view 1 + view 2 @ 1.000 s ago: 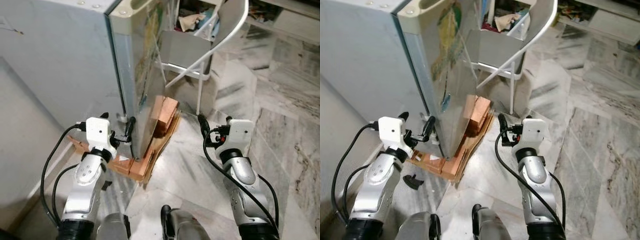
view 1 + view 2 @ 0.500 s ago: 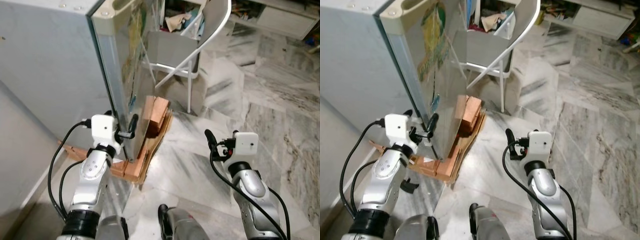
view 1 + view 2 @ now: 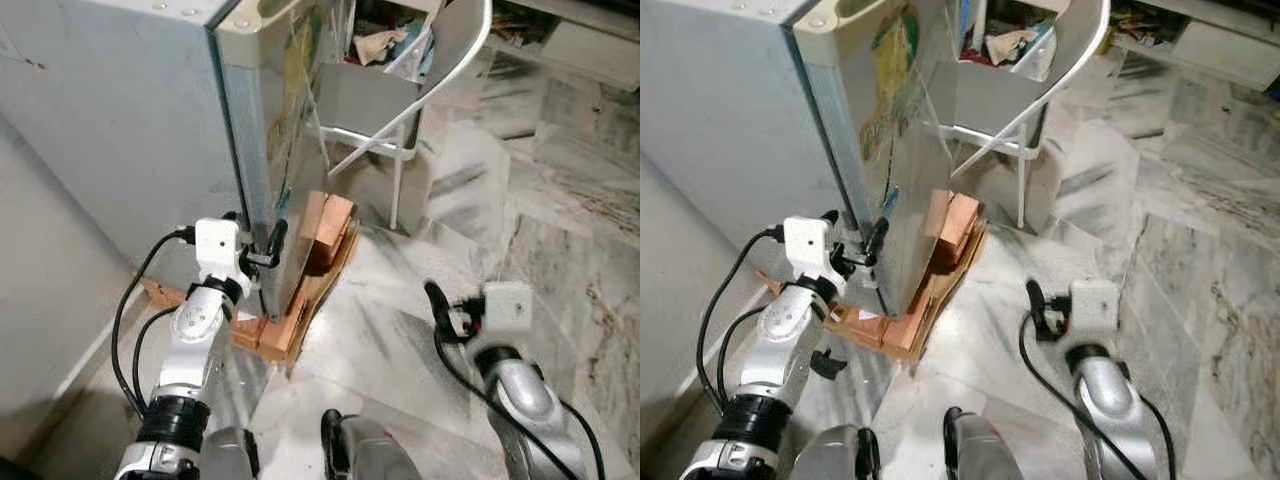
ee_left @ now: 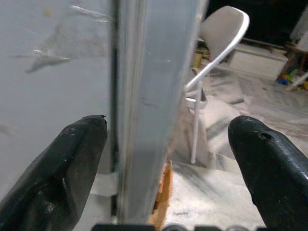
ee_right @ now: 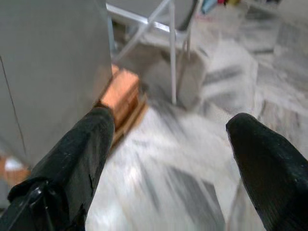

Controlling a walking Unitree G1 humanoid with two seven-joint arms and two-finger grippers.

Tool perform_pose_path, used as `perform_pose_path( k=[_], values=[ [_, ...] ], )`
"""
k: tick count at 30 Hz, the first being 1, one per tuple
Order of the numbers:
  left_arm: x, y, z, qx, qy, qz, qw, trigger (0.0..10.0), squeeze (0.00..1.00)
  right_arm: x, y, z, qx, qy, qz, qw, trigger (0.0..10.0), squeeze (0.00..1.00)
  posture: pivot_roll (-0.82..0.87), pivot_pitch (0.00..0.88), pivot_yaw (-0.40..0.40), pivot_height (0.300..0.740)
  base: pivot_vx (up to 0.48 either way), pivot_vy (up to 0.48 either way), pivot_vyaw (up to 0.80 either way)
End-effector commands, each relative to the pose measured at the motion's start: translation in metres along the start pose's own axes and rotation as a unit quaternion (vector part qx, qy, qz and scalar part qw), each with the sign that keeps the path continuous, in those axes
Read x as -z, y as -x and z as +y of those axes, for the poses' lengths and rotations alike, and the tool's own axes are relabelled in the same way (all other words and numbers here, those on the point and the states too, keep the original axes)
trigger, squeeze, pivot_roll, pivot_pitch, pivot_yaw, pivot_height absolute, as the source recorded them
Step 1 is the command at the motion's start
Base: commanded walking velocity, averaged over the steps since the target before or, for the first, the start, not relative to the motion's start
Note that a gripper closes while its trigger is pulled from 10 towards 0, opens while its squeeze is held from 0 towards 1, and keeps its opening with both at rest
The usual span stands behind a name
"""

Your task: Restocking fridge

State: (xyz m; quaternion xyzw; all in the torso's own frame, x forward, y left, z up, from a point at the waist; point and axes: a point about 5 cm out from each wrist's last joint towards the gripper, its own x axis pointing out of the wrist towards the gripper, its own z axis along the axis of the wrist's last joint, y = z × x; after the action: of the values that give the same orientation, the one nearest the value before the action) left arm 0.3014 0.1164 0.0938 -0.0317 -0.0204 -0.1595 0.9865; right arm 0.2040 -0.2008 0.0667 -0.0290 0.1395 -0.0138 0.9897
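From the robot's head, a tall silver-grey metal fridge [image 3: 150, 110] stands at the left on orange-brown bricks [image 3: 325, 230] and flattened cardboard [image 3: 300, 310], its door closed and a colourful sticker [image 3: 890, 100] on its front. The left gripper [image 3: 258, 247] sits at the fridge's lower front corner, both black fingers clear of the door edge. Behind the fridge a white metal-framed chair [image 3: 420, 100] stands on the grey veined marble floor [image 3: 560, 200]. The right gripper [image 3: 440, 305] hangs low over the floor, well apart from the fridge.

At the left wrist, the two black fingers [image 4: 62, 168] are spread wide, straddling the vertical seam of the fridge door [image 4: 154, 96] and gripping nothing; the white chair [image 4: 221, 38] shows beyond.

At the right wrist, the picture is blurred. The fingers [image 5: 72, 159] stand spread apart and empty above the marble floor [image 5: 192, 168], with the fridge side [image 5: 48, 62], the bricks [image 5: 122, 91] and the chair legs [image 5: 173, 53] ahead.
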Motion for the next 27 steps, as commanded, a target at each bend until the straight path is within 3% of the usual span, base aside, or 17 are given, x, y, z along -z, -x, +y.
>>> perform_pose_path(
  k=[1,13,17,20,27],
  values=[
    [0.001,-0.002,-0.009,0.023,-0.001,-0.001,1.000,10.0,0.00,0.003,0.010,-0.012,0.015,0.009,0.010,1.000,10.0,0.00,-0.05,0.161,-0.049,0.740,0.000,0.000,0.00],
    [-0.002,-0.018,-0.027,0.059,-0.004,-0.010,0.998,10.0,0.00,0.003,0.012,-0.012,0.012,0.006,0.013,1.000,10.0,0.00,-0.07,0.153,-0.042,0.740,0.000,0.000,0.00],
    [-0.003,-0.027,-0.020,0.024,-0.035,0.000,0.999,10.0,0.00,0.004,0.016,-0.013,0.011,0.001,0.009,1.000,10.0,0.00,-0.08,0.151,-0.035,0.740,0.000,0.000,0.00],
    [-0.003,-0.029,-0.017,0.019,-0.033,0.002,0.999,10.0,0.00,0.003,0.016,-0.012,0.007,-0.004,0.004,1.000,10.0,0.00,-0.08,0.151,-0.035,0.740,0.000,0.000,0.00],
    [0.006,-0.017,-0.012,0.021,-0.036,0.022,0.999,10.0,0.00,0.001,0.017,-0.008,-0.001,-0.005,-0.002,1.000,10.0,0.00,-0.08,0.155,-0.027,0.740,0.000,0.000,0.00]
  ],
)
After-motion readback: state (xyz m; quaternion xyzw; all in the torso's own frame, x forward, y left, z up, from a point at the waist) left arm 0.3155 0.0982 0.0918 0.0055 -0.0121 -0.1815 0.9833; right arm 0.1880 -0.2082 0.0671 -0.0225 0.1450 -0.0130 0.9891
